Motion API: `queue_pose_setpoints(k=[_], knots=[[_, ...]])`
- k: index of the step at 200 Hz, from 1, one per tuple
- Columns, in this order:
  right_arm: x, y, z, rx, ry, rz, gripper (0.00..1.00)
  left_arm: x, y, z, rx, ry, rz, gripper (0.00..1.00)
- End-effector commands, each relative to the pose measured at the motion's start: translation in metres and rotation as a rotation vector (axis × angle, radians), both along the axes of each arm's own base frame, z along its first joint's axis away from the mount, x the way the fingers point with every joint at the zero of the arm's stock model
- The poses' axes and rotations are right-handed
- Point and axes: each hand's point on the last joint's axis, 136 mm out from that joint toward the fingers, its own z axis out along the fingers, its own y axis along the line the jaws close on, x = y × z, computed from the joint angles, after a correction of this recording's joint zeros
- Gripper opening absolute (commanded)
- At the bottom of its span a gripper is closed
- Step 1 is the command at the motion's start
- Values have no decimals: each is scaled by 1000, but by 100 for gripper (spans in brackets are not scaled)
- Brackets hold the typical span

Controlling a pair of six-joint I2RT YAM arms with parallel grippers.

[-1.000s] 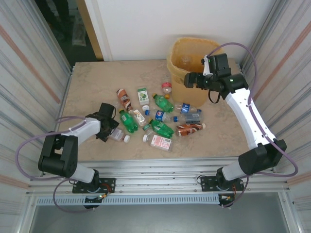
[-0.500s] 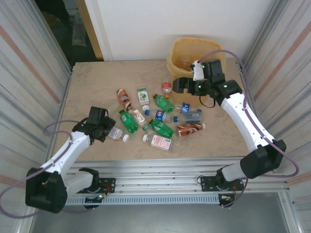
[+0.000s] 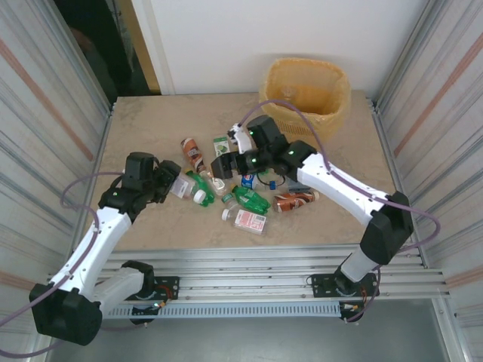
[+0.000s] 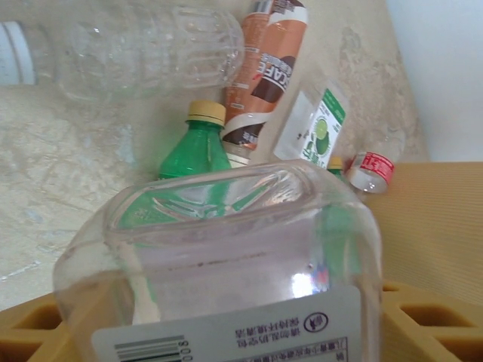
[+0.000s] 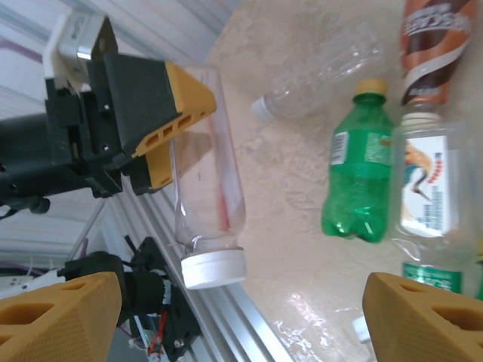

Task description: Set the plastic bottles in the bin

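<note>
Clear bottle (image 5: 207, 181) clamped in your left claw (image 3: 170, 181), left of the pile (image 3: 249, 197); right claw (image 3: 220, 167) gapes empty above it. Lift well clear before swinging toward the bin (image 3: 336, 105), far-right corner.

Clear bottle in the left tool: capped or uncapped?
Capped: the clear bottle carries a white cap on its neck end.

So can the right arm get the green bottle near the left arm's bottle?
Probably yes: the right arm has its jaws open high above and to the right of the green bottle, and nothing lies on it.
</note>
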Motion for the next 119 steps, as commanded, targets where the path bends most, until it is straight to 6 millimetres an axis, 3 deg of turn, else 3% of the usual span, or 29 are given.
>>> queue_pose_setpoints(k=[1, 61, 119], knots=[[-5, 25, 2, 44, -13, 36, 81, 7, -7, 20, -36, -63, -31, 47], [-22, 81, -26, 60, 61, 155, 75, 7, -12, 21, -70, -72, -40, 47], [-18, 109, -46, 74, 103, 170, 65, 6, -13, 20, -85, -74, -38, 47]])
